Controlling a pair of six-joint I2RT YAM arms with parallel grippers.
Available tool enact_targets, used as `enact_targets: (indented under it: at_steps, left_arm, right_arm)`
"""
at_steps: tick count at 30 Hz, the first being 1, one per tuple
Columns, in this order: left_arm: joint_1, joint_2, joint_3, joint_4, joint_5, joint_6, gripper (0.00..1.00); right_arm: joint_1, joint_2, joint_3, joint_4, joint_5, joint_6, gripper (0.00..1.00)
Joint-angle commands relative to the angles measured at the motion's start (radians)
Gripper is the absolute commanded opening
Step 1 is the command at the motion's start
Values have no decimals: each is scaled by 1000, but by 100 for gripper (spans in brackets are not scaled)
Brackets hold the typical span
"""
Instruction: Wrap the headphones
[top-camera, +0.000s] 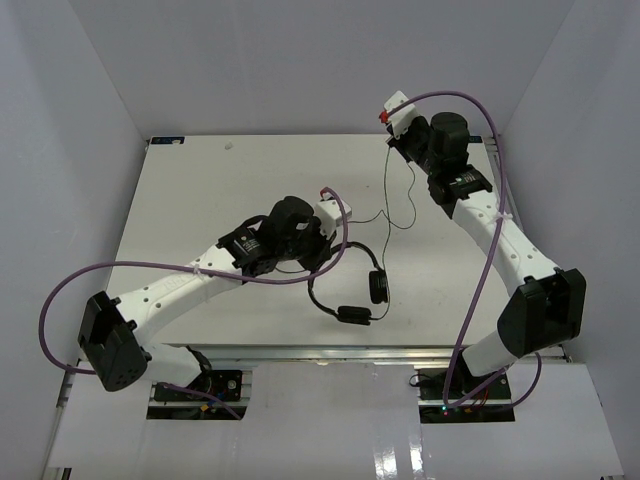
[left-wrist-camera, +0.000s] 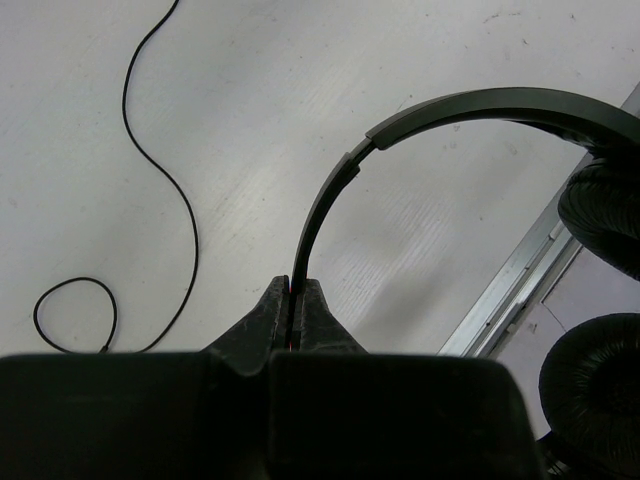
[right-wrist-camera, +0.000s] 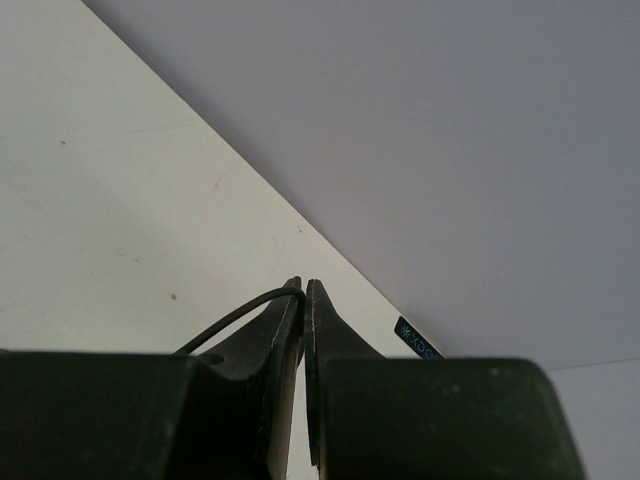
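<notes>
both pairs of jaws are clenched: left gripper (left-wrist-camera: 295, 289) on the headband of the headphones (left-wrist-camera: 330, 200), just 5 o'clock of the table (top-camera: 200, 180) centre, earcups cut off at the frame edge; right gripper (right-wrist-camera: 303, 289) pinching the cord (right-wrist-camera: 235, 315) at 1 o'clock.

Open room at far left; centre and right are crowded.
The worktop (top-camera: 190, 180) lies bare at far left up to the walls (top-camera: 90, 140). The left arm (top-camera: 180, 285) bars the near left, the headphones (top-camera: 352, 314) sit near centre, and their cord (top-camera: 386, 190) hangs across the far right.
</notes>
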Motion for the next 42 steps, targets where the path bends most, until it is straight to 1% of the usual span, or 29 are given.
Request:
enact_targets:
  at_steps: [1,3,5,9,12,15,16,18,23,29,35,42]
  left_arm:
    - [-2,-44,-41,54,-65,-22,0]
    - [4,-50,-89,78,-117,-27,0]
    - [9,-36,-128,95,-132,-37,0]
    - [13,21,-138,121,-131,-49,0]
    - [12,50,-118,140,-131,-49,0]
    - [12,95,-78,156,-107,-41,0]
    - [12,113,-57,159,-74,-38,0]
    - [12,131,-32,159,-50,-38,0]
    - [10,149,6,162,8,-34,0]
    - [-2,163,33,158,58,-25,0]
    - [-21,140,45,158,83,-34,0]
    - [-35,21,21,146,95,-58,0]
  right_arm:
    - [-14,-73,38,88,-24,44,8]
    - [-15,-94,76,63,-39,63,8]
    - [-15,-105,143,13,-59,89,8]
    - [-15,-112,236,-78,-125,149,8]
    - [-14,-115,251,-92,-170,179,8]
    - [-8,-114,230,-86,-205,213,8]
    - [-6,-114,209,-75,-210,220,8]
    - [-3,-109,187,-61,-212,230,8]
    - [-3,-86,148,-18,-222,246,8]
    - [-3,-42,146,17,-217,253,8]
    - [-3,-11,118,52,-165,223,8]
    - [-14,15,70,65,-100,197,8]
